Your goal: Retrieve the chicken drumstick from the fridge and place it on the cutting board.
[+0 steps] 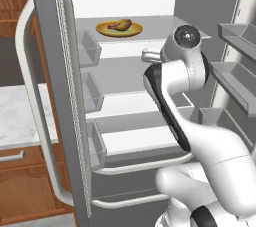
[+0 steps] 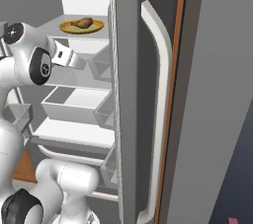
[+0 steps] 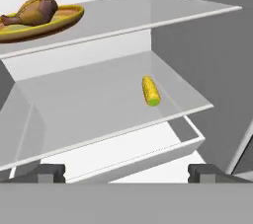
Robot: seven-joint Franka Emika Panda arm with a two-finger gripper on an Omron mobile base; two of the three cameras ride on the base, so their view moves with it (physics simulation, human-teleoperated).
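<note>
While the fridge (image 1: 60, 71) stands with both doors swung wide, we are in the reaching step: the end effector (image 3: 126, 171) is released, its two dark tips set well apart at the bottom of the hand view, grasping nothing. The chicken drumstick (image 3: 32, 11) lies on a round yellow plate (image 3: 59, 23) on the upper shelf (image 3: 148, 13), to the upper left of where the hand is looking; from the base views it sits above and beyond the arm's wrist. We judge that the next move calls for lifting the hand to that shelf's level, carrying it toward the plate, and lining the tips across the meat before clenching. The drumstick looks golden-brown and glossy, plump at one end and tapering to a thin bone end that points toward the plate's left rim. A small yellow corn cob (image 3: 150, 91) rests on the shelf below, well apart from it, and is not our concern. The cutting board remains for later.
</note>
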